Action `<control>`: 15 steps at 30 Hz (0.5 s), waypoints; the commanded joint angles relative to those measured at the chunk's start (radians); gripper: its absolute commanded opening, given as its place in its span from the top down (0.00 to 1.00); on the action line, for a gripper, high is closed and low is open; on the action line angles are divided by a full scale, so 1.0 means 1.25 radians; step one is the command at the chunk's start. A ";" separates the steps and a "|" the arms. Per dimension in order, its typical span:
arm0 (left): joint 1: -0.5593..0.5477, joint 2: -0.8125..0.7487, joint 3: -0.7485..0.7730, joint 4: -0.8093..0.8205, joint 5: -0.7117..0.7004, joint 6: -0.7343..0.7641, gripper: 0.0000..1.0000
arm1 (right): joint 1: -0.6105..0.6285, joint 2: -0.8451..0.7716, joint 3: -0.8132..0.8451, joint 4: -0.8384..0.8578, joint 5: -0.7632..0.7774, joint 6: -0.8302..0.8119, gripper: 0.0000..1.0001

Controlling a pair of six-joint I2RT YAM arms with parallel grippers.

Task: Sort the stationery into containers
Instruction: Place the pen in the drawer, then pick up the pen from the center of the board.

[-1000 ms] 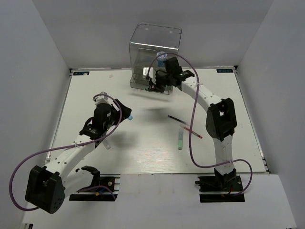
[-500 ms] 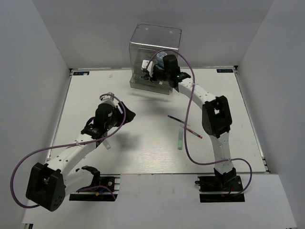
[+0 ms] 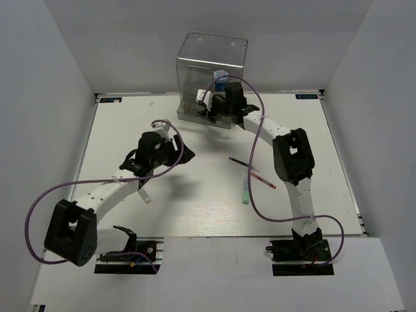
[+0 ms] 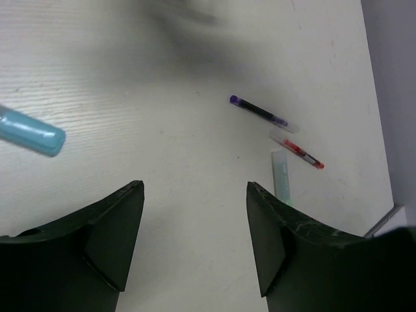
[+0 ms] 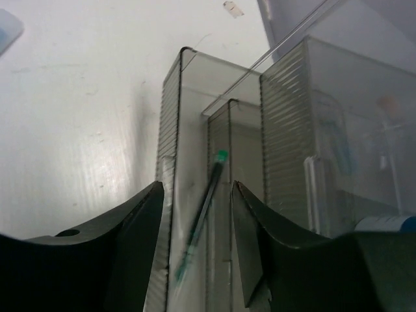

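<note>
The clear container (image 3: 212, 65) stands at the table's back edge. My right gripper (image 3: 209, 109) hovers over its grey front compartments (image 5: 195, 130), jaws open. A thin dark pen with a green tip (image 5: 207, 201) lies slanted in a slot between the jaws, touching neither. A blue-white pot (image 3: 221, 77) sits inside the box. My left gripper (image 4: 195, 188) is open and empty above bare table. A blue-capped marker (image 4: 29, 132) lies to its left. Ahead lie a dark pen (image 4: 259, 111), a red pen (image 4: 302, 152) and a green marker (image 4: 281, 175), also the dark pen (image 3: 239, 162) mid-table.
White walls enclose the table (image 3: 195, 201) on three sides. The red pen (image 3: 263, 179) and green marker (image 3: 246, 190) lie close beside the right arm's upright link (image 3: 294, 162). A purple cable loops above each arm.
My right gripper has opened and let go of the green-tipped pen, which now sits in the container's slot. My left arm has swung right, covering the blue-capped marker in the top view.
</note>
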 commanded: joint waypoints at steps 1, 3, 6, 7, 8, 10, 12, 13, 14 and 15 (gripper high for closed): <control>-0.017 0.043 0.086 0.016 0.094 0.104 0.26 | -0.012 -0.095 -0.036 0.037 -0.054 0.068 0.47; -0.027 0.069 0.126 0.008 0.121 0.171 0.26 | -0.012 -0.128 -0.052 0.025 -0.091 0.102 0.47; -0.044 0.118 0.161 0.037 0.207 0.254 0.28 | -0.026 -0.241 -0.108 0.007 -0.121 0.191 0.54; -0.055 0.130 0.161 0.048 0.220 0.273 0.28 | -0.028 -0.260 -0.165 0.006 -0.122 0.216 0.57; -0.055 0.156 0.171 0.058 0.232 0.293 0.31 | -0.031 -0.279 -0.188 0.004 -0.115 0.241 0.60; -0.079 0.192 0.194 0.067 0.260 0.356 0.32 | -0.057 -0.349 -0.274 -0.002 -0.096 0.275 0.73; -0.093 0.254 0.231 0.067 0.296 0.424 0.34 | -0.091 -0.400 -0.341 -0.023 -0.063 0.292 0.84; -0.108 0.278 0.256 0.067 0.306 0.446 0.34 | -0.098 -0.431 -0.385 -0.023 -0.043 0.292 0.88; -0.115 0.298 0.269 0.059 0.324 0.471 0.34 | -0.115 -0.447 -0.405 -0.045 -0.039 0.290 0.90; -0.115 0.319 0.284 0.059 0.356 0.524 0.32 | -0.130 -0.481 -0.450 -0.051 -0.033 0.294 0.90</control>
